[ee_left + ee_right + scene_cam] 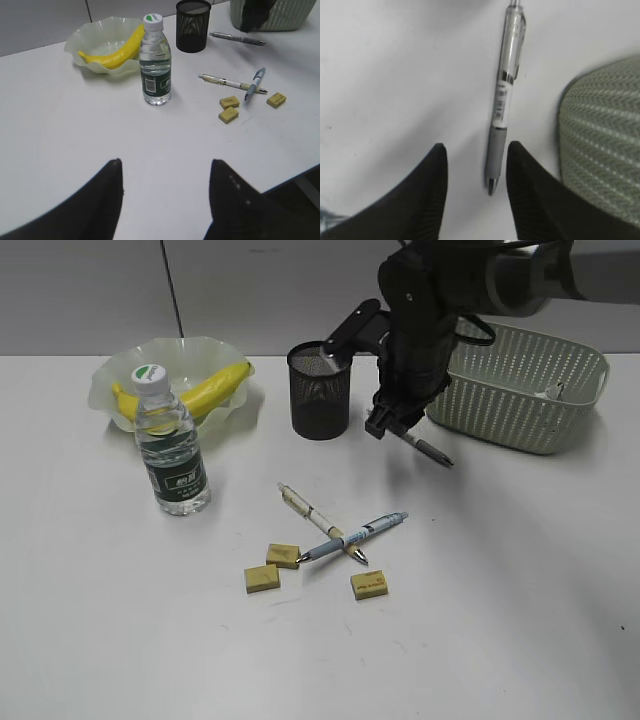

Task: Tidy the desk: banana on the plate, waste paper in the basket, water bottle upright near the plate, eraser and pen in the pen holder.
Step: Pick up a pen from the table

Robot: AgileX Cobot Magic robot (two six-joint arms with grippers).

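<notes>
The banana (215,388) lies in the wavy green plate (105,380), and the water bottle (170,445) stands upright just in front of it. A grey pen (425,447) lies on the desk (500,590) between the black mesh pen holder (320,390) and the basket (520,385). My right gripper (476,145) is open low over this pen (502,100), whose tip lies between the fingers, nearer the right one. Waste paper (553,392) sits in the basket. Two more pens (320,518) (355,536) lie crossed, with three erasers (283,555) (262,578) (369,584) beside them. My left gripper (166,161) hangs open over bare desk.
The basket wall (600,140) stands close to the right of my right gripper. The pen holder (192,27) is a short way left of the grey pen (237,38). The desk's front edge (295,172) shows to the right of my left gripper.
</notes>
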